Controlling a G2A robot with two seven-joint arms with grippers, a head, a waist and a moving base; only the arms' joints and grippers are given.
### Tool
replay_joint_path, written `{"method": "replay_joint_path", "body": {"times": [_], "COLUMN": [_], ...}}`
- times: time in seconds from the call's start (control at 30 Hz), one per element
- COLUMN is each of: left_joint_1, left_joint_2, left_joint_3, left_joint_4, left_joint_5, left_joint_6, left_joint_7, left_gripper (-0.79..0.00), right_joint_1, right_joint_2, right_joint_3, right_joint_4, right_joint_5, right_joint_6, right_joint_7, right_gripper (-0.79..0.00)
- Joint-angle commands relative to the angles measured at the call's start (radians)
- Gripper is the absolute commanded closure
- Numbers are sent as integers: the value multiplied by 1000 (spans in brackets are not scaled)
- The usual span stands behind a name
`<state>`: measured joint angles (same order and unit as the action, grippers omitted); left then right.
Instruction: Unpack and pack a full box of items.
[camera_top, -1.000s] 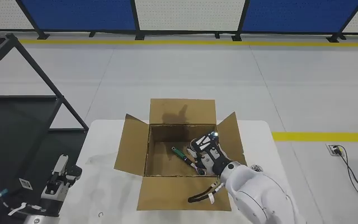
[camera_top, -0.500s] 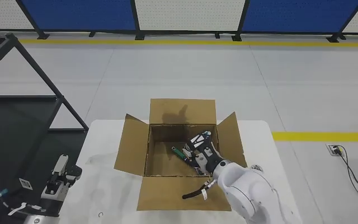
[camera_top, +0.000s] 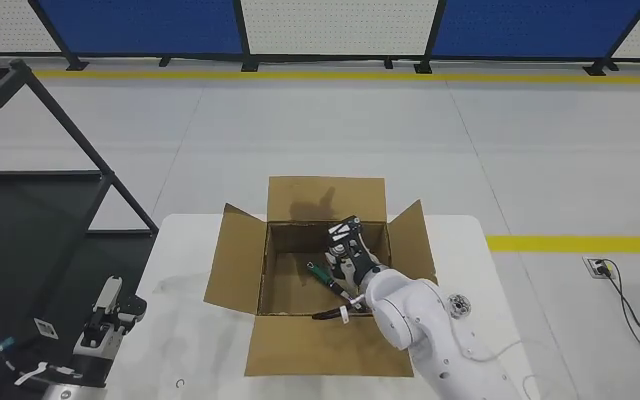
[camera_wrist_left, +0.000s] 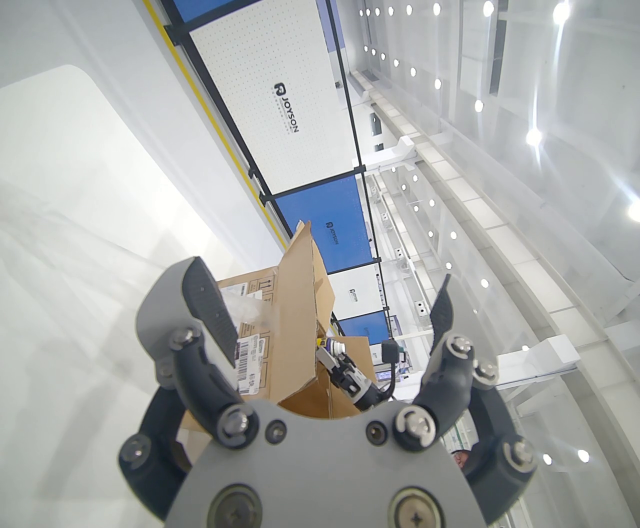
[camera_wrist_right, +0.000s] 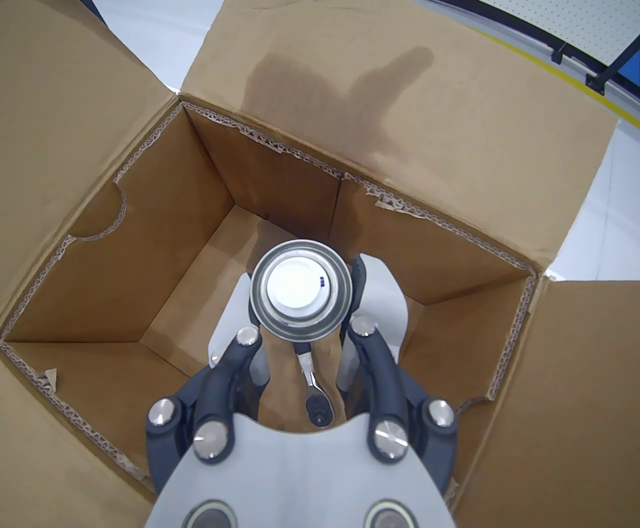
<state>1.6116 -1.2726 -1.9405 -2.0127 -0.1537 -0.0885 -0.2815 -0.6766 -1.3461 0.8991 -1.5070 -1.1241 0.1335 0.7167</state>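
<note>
Right gripper (camera_wrist_right: 304, 299) is clamped on the can (camera_wrist_right: 299, 280), one finger on each side of its body. The can's end faces up, so its long axis runs across the gripper, roughly down into the box (camera_wrist_right: 435, 220). The can sits inside, nearer the far wall; can't tell if it touches the floor. A ratchet (camera_wrist_right: 314, 395) lies on the floor beneath. Flaps are folded out and the mouth is open, so travel along the can's axis looks clear but sideways is tight. Left gripper (camera_wrist_left: 322, 287) is spread wide and empty, well apart.
</note>
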Motion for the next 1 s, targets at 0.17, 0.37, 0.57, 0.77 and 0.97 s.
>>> {"method": "replay_joint_path", "body": {"times": [0.17, 0.37, 0.57, 0.77, 0.97], "left_joint_1": [0, 0, 0, 0, 0], "left_joint_2": [0, 0, 0, 0, 0], "left_joint_3": [0, 0, 0, 0, 0], "left_joint_4": [0, 0, 0, 0, 0], "left_joint_5": [0, 0, 0, 0, 0], "left_joint_6": [0, 0, 0, 0, 0], "left_joint_7": [0, 0, 0, 0, 0], "left_gripper": [-785, -785, -785, -785, -785], "right_joint_1": [-22, -8, 61, 86, 86], "right_joint_2": [-2, -10, -41, -55, -55], "right_joint_3": [24, 29, -8, -20, -20], "right_joint_4": [1, 52, 192, 245, 245], "right_joint_5": [-8, -20, 9, 35, 35], "right_joint_6": [-6, 10, 48, 59, 59], "right_joint_7": [-1, 13, 13, 5, 5], "right_gripper": [0, 0, 0, 0, 0]}}
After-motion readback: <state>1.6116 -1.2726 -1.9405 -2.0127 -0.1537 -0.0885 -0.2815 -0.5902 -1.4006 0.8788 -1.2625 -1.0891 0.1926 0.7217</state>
